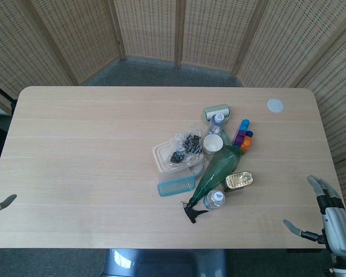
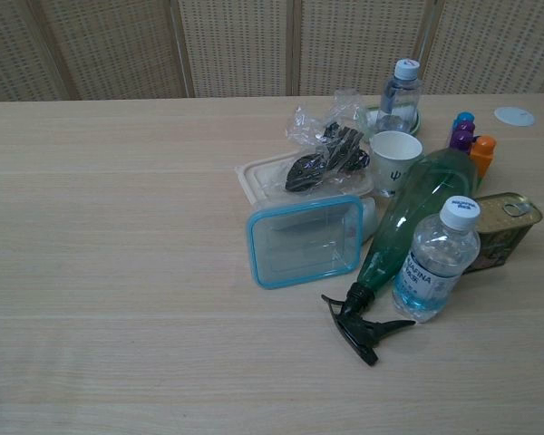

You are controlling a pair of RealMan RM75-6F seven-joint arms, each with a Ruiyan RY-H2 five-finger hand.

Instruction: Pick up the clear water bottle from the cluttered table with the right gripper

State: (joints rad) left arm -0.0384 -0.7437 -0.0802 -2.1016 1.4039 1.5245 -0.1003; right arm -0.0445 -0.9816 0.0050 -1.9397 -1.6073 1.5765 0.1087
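We see the worktop (image 1: 92, 173) carrying a tight cluster of things, all well left of and beyond our right robot hand (image 1: 326, 216), which hangs at the near right corner with fingers spread and nothing in them. Only a fingertip of the left robot hand (image 1: 3, 203) shows at the far left edge; we cannot tell its state.

Largest in the cluster, the green spray bottle (image 2: 408, 222) lies on its side, black trigger toward us. Left of it a blue-rimmed container (image 2: 306, 240) leans against a clear tub (image 2: 258, 177) that holds a bag of dark utensils (image 2: 322, 154).

The water bottle (image 2: 435, 260) stands upright, long axis vertical, white cap up, touching the spray bottle's right side near the trigger end. A second bottle (image 2: 399, 95) stands farther back. A gold tin (image 2: 503, 227) lies just right of the water bottle, nearer the right robot hand. A paper cup (image 2: 394, 159) and coloured blocks (image 2: 471, 140) sit beyond.
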